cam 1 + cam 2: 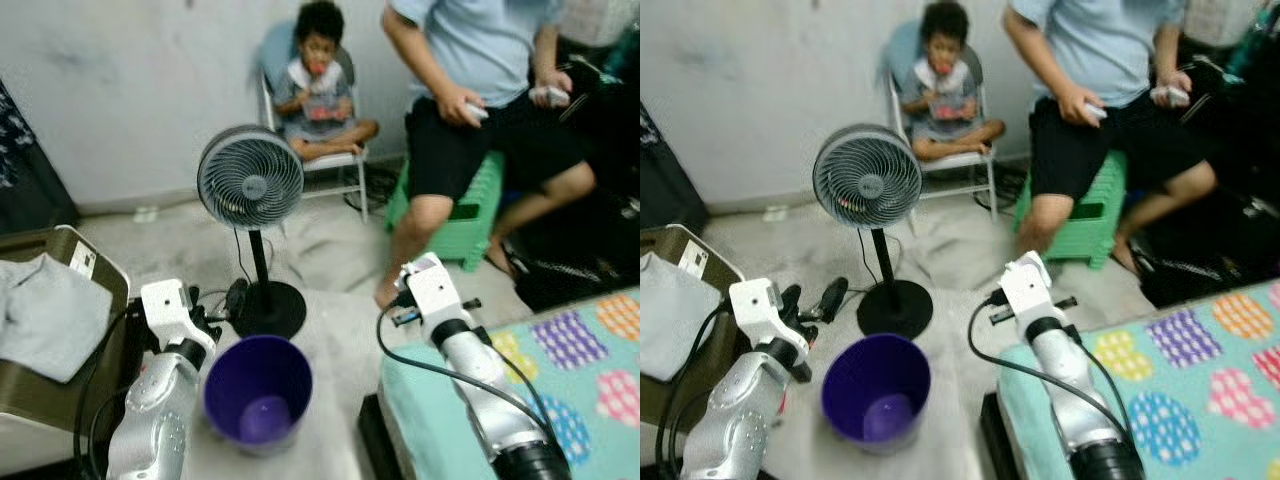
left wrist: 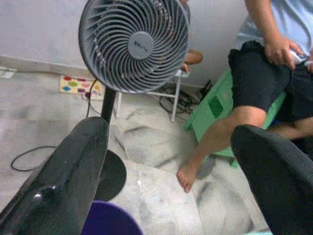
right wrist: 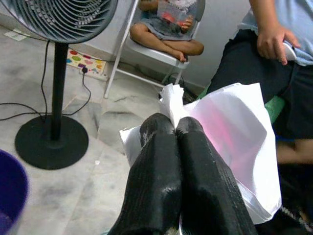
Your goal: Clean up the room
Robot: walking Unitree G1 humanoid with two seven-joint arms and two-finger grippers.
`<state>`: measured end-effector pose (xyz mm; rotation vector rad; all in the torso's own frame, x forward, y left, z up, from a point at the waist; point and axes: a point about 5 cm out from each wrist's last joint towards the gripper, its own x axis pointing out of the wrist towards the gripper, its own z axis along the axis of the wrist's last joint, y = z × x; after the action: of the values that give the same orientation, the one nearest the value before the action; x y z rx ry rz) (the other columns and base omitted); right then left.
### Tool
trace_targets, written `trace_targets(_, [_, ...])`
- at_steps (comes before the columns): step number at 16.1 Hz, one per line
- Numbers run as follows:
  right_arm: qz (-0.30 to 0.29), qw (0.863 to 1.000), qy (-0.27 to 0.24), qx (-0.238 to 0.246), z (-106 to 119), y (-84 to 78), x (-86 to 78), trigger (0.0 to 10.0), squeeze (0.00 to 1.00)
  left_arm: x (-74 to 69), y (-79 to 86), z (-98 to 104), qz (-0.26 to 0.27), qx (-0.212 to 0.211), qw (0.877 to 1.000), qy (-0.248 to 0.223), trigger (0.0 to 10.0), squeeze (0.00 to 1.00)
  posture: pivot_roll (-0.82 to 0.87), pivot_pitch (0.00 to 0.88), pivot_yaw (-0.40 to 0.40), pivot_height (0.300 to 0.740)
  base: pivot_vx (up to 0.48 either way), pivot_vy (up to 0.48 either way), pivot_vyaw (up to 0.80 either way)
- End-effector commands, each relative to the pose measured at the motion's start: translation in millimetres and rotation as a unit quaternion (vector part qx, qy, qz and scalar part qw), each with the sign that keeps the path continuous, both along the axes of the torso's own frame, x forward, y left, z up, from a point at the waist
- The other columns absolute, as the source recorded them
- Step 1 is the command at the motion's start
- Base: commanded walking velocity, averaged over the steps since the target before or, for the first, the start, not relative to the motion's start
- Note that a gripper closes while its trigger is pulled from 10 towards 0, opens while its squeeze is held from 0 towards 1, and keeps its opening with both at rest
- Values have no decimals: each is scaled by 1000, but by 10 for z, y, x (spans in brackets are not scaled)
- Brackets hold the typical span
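My right gripper point(image 3: 175, 125) is shut on a crumpled white sheet of paper point(image 3: 234, 127), which sticks out beyond and beside the two black fingertips. That arm reaches forward over the corner of the bed point(image 1: 440, 400), to the right of the purple bin. The purple bin point(image 1: 258, 388) stands open on the floor between my arms; its inside looks bare. My left gripper point(image 2: 171, 132) is open with nothing between its wide-apart fingers point(image 2: 68, 176), held just left of the bin's rim.
A standing fan point(image 1: 250, 178) with a round black base point(image 1: 268, 308) is just behind the bin, its cable trailing on the floor. A person sits on a green stool point(image 1: 462, 215), a child on a chair point(image 1: 335, 160). A brown box point(image 1: 55, 400) with grey cloth lies left.
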<state>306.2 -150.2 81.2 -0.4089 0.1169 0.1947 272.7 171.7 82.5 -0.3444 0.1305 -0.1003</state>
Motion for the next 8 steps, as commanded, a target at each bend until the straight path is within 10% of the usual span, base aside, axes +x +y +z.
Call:
trace_targets(1, [-3, 1000, 2, 5, -5, -14, -7, 10000, 0, -5, -1, -18, 0, 3, 1000, 7, 10000, 0, -199, 0, 17, 740, 0, 0, 0])
trace_targets(8, [12, 1000, -4, -13, 2, 23, -18, 10000, 0, -13, 5, -30, 3, 6, 1000, 11, 10000, 0, -195, 0, 16, 740, 0, 0, 310])
